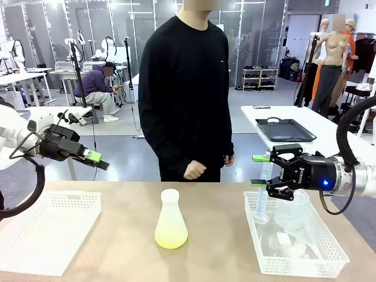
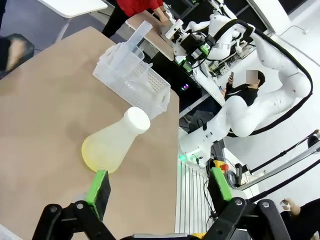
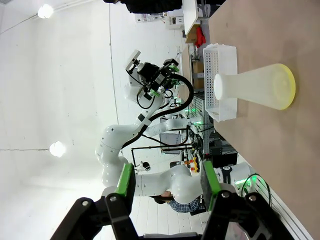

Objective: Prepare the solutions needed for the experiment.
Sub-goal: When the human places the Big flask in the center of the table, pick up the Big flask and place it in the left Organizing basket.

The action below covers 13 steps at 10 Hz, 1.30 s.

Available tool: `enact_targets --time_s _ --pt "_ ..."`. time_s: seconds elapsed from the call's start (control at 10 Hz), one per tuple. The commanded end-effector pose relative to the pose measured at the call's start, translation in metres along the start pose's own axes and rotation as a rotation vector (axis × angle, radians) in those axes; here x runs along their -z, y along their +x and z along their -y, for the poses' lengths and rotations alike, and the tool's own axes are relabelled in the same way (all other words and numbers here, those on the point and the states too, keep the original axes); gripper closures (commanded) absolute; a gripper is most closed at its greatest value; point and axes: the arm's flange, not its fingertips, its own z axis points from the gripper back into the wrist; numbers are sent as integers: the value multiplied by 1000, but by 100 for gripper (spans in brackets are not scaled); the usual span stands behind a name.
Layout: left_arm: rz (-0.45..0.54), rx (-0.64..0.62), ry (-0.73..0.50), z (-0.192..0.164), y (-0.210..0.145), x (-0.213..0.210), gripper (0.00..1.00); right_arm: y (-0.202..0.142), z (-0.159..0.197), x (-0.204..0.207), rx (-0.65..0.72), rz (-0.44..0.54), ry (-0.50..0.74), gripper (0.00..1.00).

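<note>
while both claws hung open, the flask stood between them

since neither claw gripped anything, the step in hand looked like a first reach. nearest, below the left claw [image 1: 98, 160], lay a white basket [image 1: 47, 235]. below the right claw [image 1: 255, 170], a second basket [image 1: 299, 267] held a graduated cylinder [image 1: 260, 205] and a beaker [image 1: 294, 211]. between the two claws, lower than both and well apart from either, the conical flask [image 1: 171, 220] stood upright on the table [image 1: 217, 247]. the solutions [image 1: 171, 238] made a shallow yellow-green layer at its bottom. each claw's fingers stood spread. beyond them a person stood at the far edge, one hand [image 1: 194, 170] loosely curled. to do it well, i judged: close on the flask's narrow neck, not the sloping wall, keep it upright, and lift slowly so the liquid would not slosh.
</note>
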Motion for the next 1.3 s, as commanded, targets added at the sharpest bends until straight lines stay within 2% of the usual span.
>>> enact_targets --time_s 0.0,0.1,0.4,0.7,0.8,0.9,1.2 --pt "-1 6 0 0 0 0 0 -5 0 1 -2 7 16 33" --pt "10 116 -36 -12 9 24 0 -5 0 1 -2 7 16 33" --pt "27 501 -140 -14 37 70 0 -5 0 1 -2 7 16 33" --pt "-34 701 -220 -26 49 102 0 -5 0 1 -2 7 16 33" --pt "-39 727 -264 -32 49 109 0 -5 0 1 -2 7 16 33" --pt "-12 635 -172 -13 48 102 0 -5 0 1 -2 7 16 33" --pt "-12 635 -172 -13 48 102 0 -5 0 1 -2 7 16 33"
